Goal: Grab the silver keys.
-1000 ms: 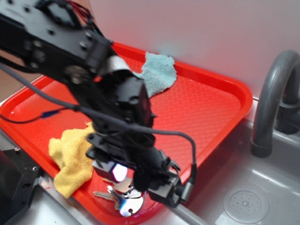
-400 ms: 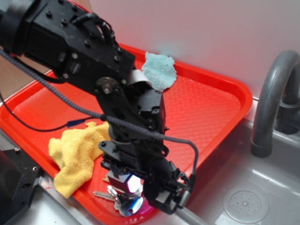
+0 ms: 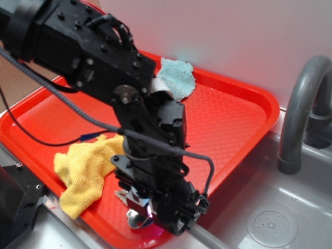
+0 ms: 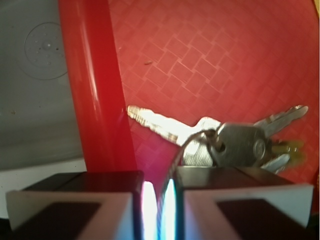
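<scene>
Pincer [image 3: 139, 211] lower, over silver keys [image 4: 227, 142].

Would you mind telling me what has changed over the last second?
The black gripper has come down over the bunch of flat silver keys near the red tray's front rim, hiding them in the exterior view; its fingers now nearly meet around the wire ring. Yellow cloth and teal cloth stayed put.

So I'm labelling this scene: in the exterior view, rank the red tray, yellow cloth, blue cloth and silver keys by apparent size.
1. red tray
2. yellow cloth
3. blue cloth, partly hidden by the arm, so its place is unsure
4. silver keys, mostly hidden under the tool
</scene>
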Robot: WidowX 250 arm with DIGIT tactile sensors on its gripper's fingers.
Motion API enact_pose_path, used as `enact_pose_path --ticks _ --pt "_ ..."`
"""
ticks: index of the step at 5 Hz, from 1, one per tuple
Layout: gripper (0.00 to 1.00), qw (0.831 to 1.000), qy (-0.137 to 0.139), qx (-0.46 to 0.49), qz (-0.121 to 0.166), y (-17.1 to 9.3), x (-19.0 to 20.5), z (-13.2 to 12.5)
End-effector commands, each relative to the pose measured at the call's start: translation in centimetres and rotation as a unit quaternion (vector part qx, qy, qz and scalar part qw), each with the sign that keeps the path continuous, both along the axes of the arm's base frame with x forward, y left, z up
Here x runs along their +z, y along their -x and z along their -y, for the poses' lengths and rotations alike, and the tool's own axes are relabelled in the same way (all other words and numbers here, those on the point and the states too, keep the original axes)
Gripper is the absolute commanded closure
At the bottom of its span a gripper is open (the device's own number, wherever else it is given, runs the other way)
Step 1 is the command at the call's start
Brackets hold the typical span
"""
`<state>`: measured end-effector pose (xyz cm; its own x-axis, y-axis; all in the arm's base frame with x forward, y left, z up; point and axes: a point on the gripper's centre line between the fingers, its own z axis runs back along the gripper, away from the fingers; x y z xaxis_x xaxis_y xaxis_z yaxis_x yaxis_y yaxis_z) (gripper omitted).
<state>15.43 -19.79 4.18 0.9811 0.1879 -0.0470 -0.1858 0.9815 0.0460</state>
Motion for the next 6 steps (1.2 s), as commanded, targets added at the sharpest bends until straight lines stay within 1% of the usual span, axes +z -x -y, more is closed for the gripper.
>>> enact_pose_path --ticks 1,2,3,4,5,6 --pt "1.0 0.979 0.057 -0.188 0.06 0.1 8.0 -3.1" --pt "1.0 0.974 0.039 -0.201 0.093 0.5 13.0 -4.9" --pt "1.0 0.973 0.065 -0.187 0.116 2.3 17.9 -8.1" --pt "1.0 0.985 0.041 -0.141 0.085 2.2 23.1 -10.5" --pt "1.0 0.992 0.045 -0.109 0.046 0.7 26.0 -12.7" --pt "1.0 0.994 0.06 -0.089 0.032 -0.4 25.6 -14.6"
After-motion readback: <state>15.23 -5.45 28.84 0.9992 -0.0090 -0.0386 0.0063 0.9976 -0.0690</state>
